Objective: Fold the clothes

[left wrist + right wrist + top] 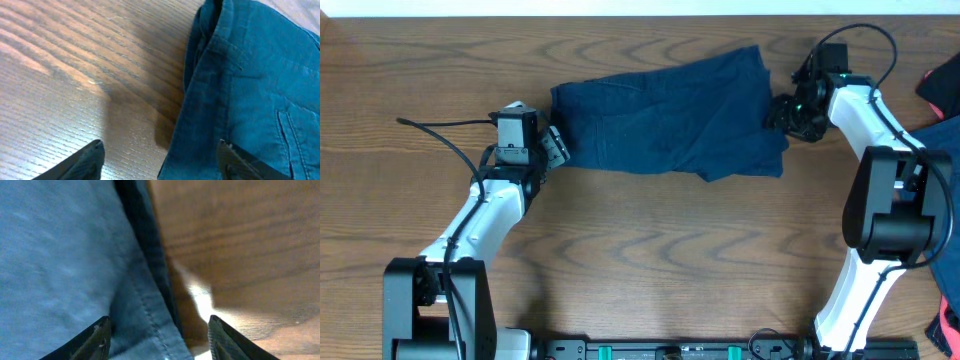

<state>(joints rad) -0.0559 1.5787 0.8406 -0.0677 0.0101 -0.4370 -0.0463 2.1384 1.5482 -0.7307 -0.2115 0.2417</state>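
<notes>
The navy blue shorts [670, 115] lie spread and partly folded at the back middle of the wooden table [650, 240]. My left gripper [552, 148] is open at the shorts' left edge; in the left wrist view its fingers [160, 150] straddle the cloth edge [240, 75]. My right gripper [782, 112] is open at the shorts' right edge; in the right wrist view its fingers [157, 330] straddle the hemmed edge [75, 255]. Neither holds the cloth.
More garments, dark and red, lie at the table's right edge [945, 85], with another red piece at the lower right corner [948, 330]. A black cable [440, 124] trails left of the left arm.
</notes>
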